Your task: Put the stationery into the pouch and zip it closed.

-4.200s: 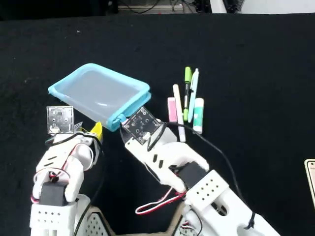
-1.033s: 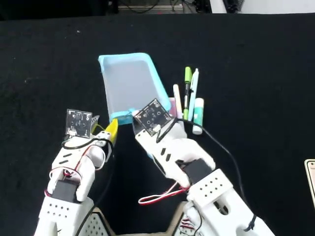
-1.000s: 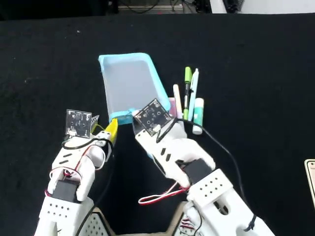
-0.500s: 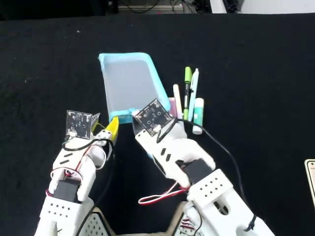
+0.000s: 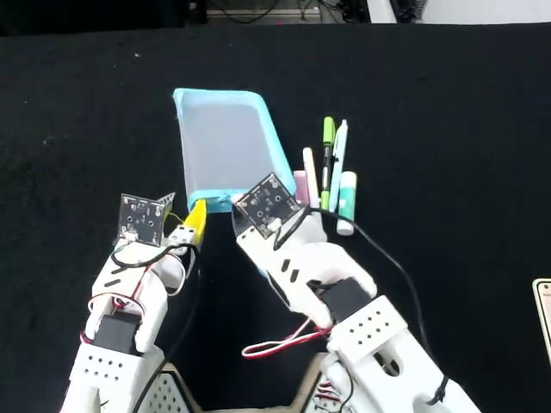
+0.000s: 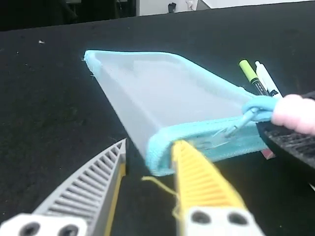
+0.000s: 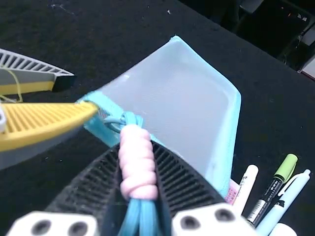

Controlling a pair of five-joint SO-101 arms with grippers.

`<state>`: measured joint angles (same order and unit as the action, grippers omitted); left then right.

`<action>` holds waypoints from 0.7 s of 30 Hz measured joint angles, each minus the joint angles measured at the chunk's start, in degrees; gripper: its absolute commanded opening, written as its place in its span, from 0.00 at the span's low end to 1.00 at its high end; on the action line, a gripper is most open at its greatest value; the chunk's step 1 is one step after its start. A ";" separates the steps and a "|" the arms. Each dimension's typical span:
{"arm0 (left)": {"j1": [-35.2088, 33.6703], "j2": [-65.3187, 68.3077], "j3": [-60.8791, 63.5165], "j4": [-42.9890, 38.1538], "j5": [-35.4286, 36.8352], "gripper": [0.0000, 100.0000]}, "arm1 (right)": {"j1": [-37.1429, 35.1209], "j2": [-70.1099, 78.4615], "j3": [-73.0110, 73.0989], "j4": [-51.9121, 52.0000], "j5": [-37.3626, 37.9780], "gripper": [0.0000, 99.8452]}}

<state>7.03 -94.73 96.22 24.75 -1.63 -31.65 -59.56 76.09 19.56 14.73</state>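
The translucent pouch [image 5: 222,142] with a light blue rim lies in mid table, its zip end toward the arms. My right gripper [image 7: 136,146] is shut on the pink zipper pull [image 7: 133,162] with its blue cord, at the pouch's near edge [image 5: 231,200]. My left gripper [image 6: 150,145] is open, with the pouch's near left corner [image 6: 158,150] between the grey finger [image 6: 96,179] and the yellow finger [image 6: 199,177]; the yellow one touches the rim. The stationery lies just right of the pouch: a green marker [image 5: 328,142], a white pen [image 5: 339,163], a white stick [image 5: 311,176], a pink eraser [image 5: 300,185] and a white-and-teal tube [image 5: 347,200].
A black cloth covers the table [image 5: 448,129]. A pale card [image 5: 543,305] shows at the right edge. The right arm's body and its cable [image 5: 379,258] lie close to the stationery. Open cloth lies left of the pouch and beyond it.
The pouch has swung from a slanted lie to pointing away from the arms. The left gripper moved right and forward to the pouch's near corner. The right gripper kept hold of the pull.
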 measured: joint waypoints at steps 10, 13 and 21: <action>-0.88 0.00 0.00 0.62 0.18 0.03 | -0.18 0.00 0.97 0.00 0.09 0.01; -4.66 0.00 -1.85 5.80 3.69 0.03 | 1.32 0.00 0.97 0.00 0.09 0.01; -12.92 -0.09 -14.24 22.51 6.59 0.03 | 5.19 0.00 0.97 0.00 0.09 0.01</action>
<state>-5.89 -94.81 81.98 47.25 4.97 -26.46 -59.56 77.05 19.56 14.81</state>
